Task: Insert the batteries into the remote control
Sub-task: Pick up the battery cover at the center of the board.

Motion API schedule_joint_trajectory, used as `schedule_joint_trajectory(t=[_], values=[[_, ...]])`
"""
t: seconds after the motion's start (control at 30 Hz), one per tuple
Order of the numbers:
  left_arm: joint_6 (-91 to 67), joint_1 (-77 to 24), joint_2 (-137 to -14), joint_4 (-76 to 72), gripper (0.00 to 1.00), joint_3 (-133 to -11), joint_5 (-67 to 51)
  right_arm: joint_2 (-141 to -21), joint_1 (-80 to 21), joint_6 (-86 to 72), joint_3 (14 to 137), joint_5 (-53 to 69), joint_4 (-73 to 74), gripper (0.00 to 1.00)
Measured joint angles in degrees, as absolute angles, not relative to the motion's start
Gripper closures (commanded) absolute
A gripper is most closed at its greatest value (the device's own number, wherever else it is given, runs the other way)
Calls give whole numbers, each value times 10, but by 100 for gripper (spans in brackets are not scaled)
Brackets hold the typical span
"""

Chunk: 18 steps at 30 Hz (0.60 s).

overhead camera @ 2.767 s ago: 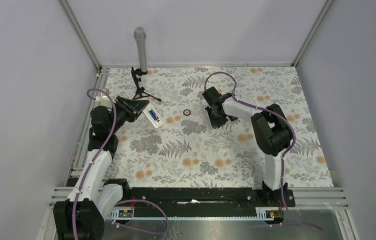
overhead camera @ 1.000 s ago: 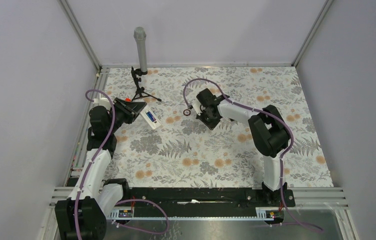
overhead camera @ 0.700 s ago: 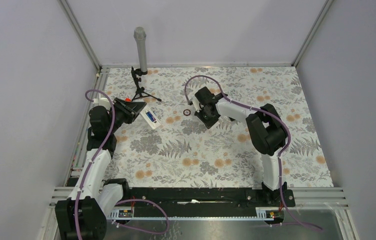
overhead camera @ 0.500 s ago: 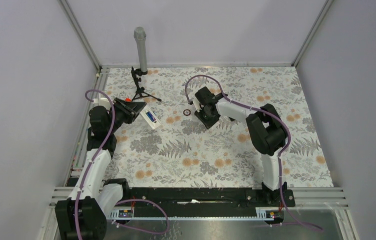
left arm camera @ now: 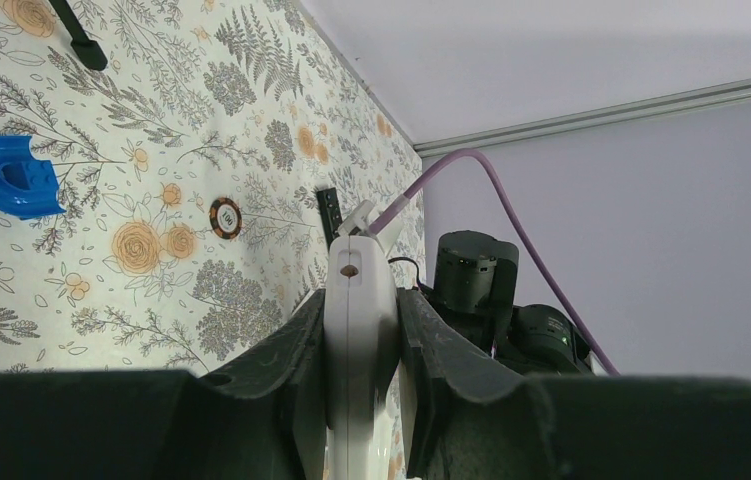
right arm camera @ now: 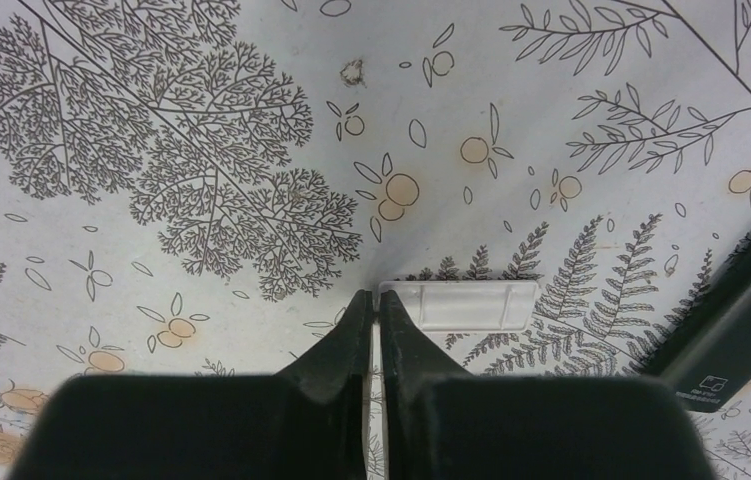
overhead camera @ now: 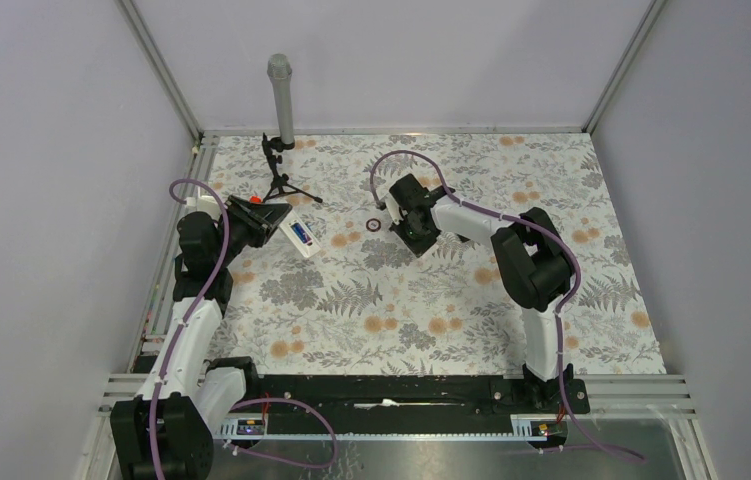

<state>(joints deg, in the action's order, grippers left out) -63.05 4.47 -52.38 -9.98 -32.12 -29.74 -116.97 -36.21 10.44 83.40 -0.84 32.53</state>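
My left gripper (overhead camera: 273, 218) is shut on a white remote (overhead camera: 301, 233) and holds it off the table at the left. A blue strip shows on the remote's upturned face; I cannot tell if it is batteries. In the left wrist view the remote (left arm camera: 359, 330) stands edge-on between the fingers. No loose batteries are in view. My right gripper (overhead camera: 406, 228) is shut and low over the table. In the right wrist view its tips (right arm camera: 372, 300) touch the left end of a flat white cover (right arm camera: 461, 303) lying on the table.
A small brown ring (overhead camera: 374, 224) lies left of the right gripper and also shows in the left wrist view (left arm camera: 225, 214). A blue blob-shaped piece (left arm camera: 11, 178) lies on the cloth. A grey tube on a black tripod (overhead camera: 279, 150) stands at the back left. A black bar (right arm camera: 741, 300) lies right of the cover.
My right gripper has moved left toward the brown ring and has stayed still for the last half second. The left gripper has shifted slightly with the remote.
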Motion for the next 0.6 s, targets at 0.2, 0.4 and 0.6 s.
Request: schedule_joint_trajectory(t=[0.2,0.4,0.6], values=[[-631,45,-524,-100,100,-321,-297,-1169,-362,93,834,-10,325,100],[-637,45,-524,-106,100,-321,-298,-1160,-352,21,849,22,323,100],[-672,38,-539,-166,100,-312,-293,-1040,-341,-161,822,119,233,100]])
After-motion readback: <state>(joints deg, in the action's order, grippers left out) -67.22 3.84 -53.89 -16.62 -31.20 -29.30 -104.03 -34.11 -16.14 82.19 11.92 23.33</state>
